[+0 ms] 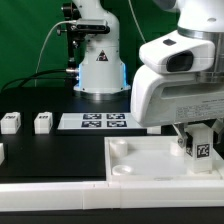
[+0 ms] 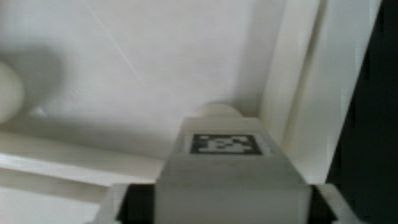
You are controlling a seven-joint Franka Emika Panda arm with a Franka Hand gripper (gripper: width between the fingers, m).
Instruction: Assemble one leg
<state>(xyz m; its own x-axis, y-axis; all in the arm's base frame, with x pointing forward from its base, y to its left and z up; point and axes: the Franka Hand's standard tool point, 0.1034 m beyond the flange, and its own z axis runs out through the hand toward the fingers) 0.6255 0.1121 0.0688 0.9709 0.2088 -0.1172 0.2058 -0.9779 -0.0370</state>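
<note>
My gripper (image 1: 197,133) is closing on a leg (image 1: 198,143), a small white post with a black-and-white tag, which is upright over the right end of the large flat white tray-like part (image 1: 135,158). In the wrist view the leg (image 2: 224,160) fills the space between my black pads (image 2: 137,203), its far end close to the tray part's raised rim (image 2: 294,90). Whether the leg touches the tray floor cannot be told. Two more legs (image 1: 42,122) (image 1: 10,122) lie on the black table at the exterior view's left.
The marker board (image 1: 92,121) lies flat behind the tray part, in front of the robot's base (image 1: 98,70). A white rail (image 1: 50,192) runs along the table's front edge. A round corner socket (image 2: 7,95) of the tray part shows in the wrist view.
</note>
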